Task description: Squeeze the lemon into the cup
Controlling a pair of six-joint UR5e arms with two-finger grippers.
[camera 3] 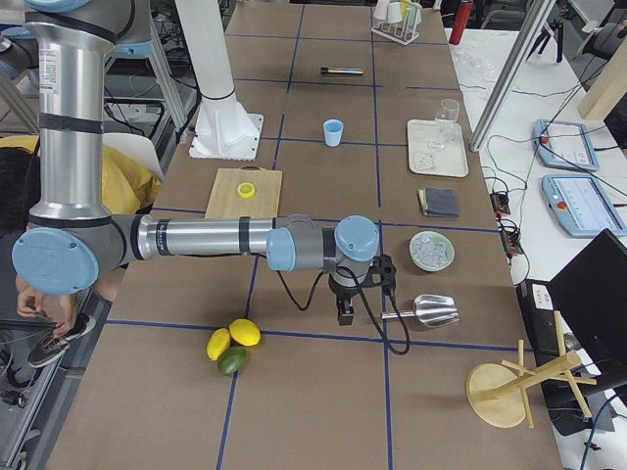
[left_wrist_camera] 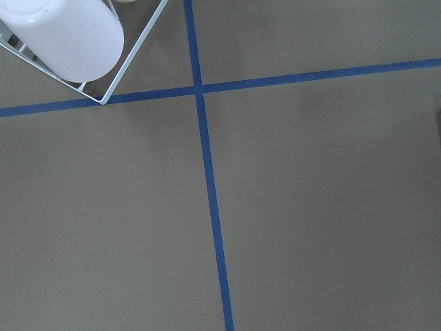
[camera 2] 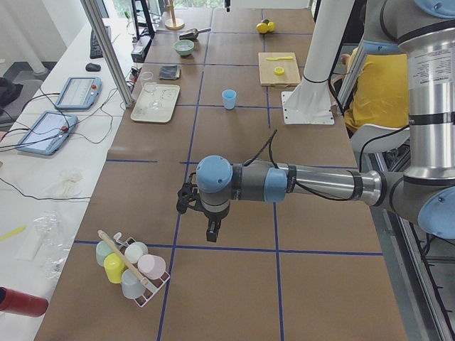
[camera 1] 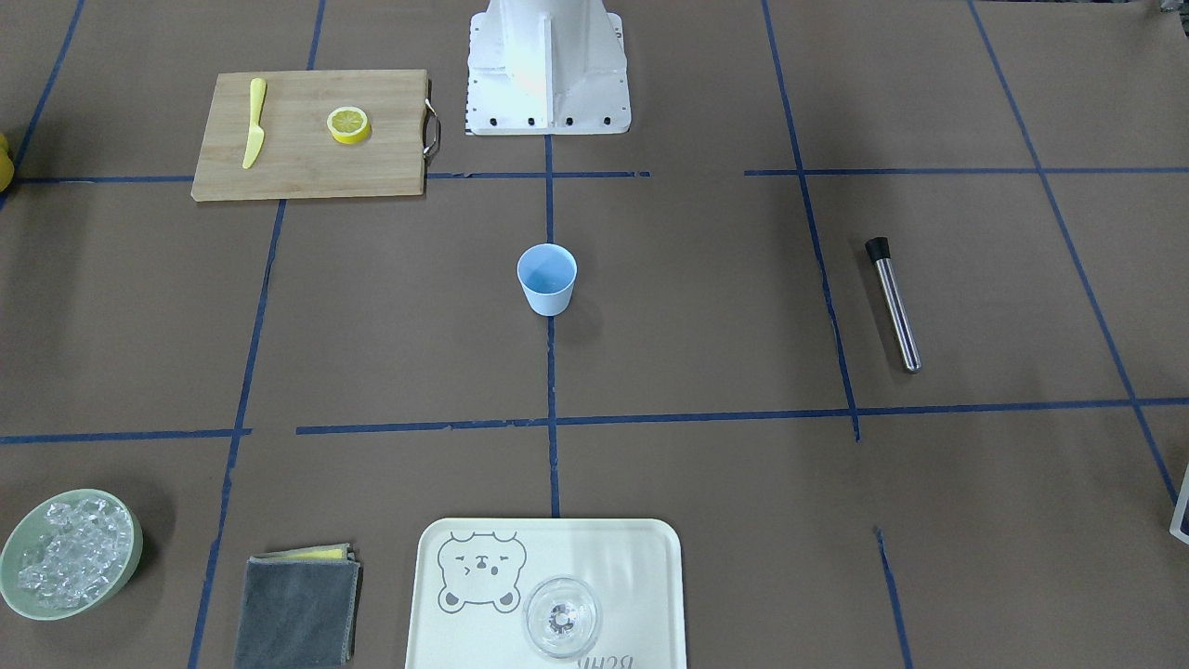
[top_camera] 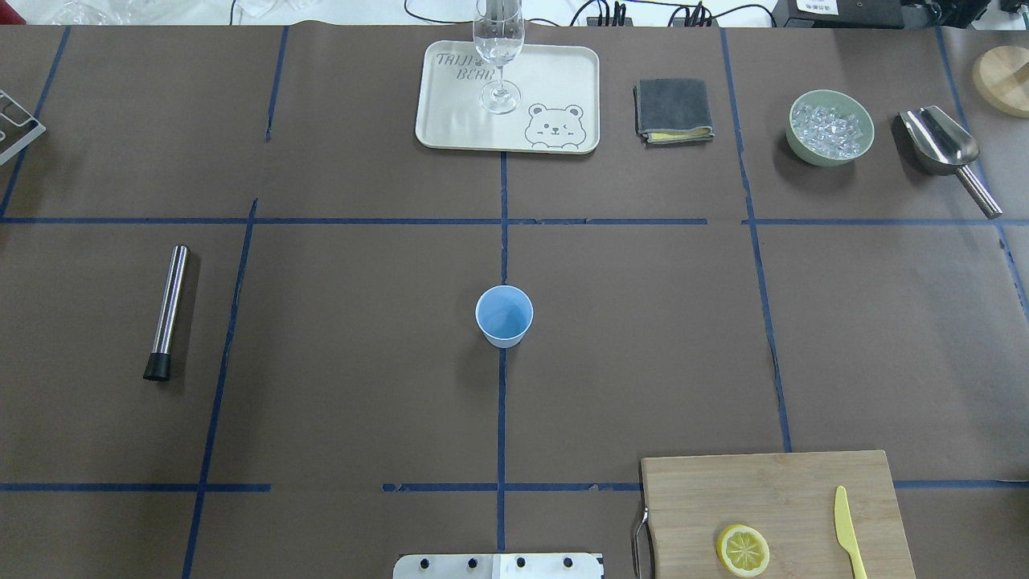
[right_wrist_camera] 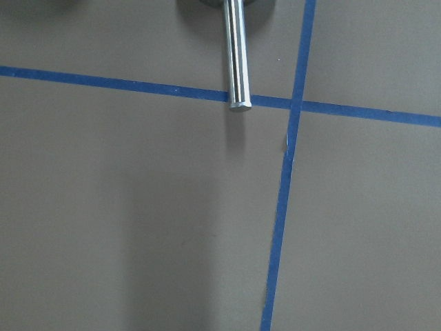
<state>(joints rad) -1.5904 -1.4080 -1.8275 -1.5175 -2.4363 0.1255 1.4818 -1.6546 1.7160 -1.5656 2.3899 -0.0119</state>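
Light-blue cup [top_camera: 504, 316] stands upright, mouth up, at the middle of the paper-covered counter [top_camera: 362, 386], on the blue tape line that runs out from the robot-side edge. The lemon slice [top_camera: 743, 550] lies cut face up on a bamboo cutting board [top_camera: 764, 490] at the robot-side edge, toward the counter's right end and well apart from the cup. A yellow plastic knife [top_camera: 846, 531] lies near it on the same board, not touching.

Both arms reach out toward the counter's ends. The left tool [camera 2: 211, 231] hangs pointing down over bare paper nr the left end, close to a wire rack of pastel cups [camera 2: 131, 266]. The right tool [camera 3: 345, 311] hangs the same way nr the right end, just beside a steel scoop [camera 3: 431, 310]. Neither wrist cam shows any fingers, and the side views are too small, so can't tell how far either tool is open, but neither has hold of anything.

Along the operators' edge: a bear-print tray [top_camera: 450, 121] w/ a clear stemmed glass [top_camera: 499, 48] on it, a folded grey cloth [top_camera: 674, 110], and a pale green bowl of ice [top_camera: 830, 127]. A steel muddler [top_camera: 166, 312] w/ black cap lies toward the left end. Two whole lemons [camera 3: 244, 333] and a green citrus [camera 3: 231, 362] sit together nr the right end's robot-side corner.
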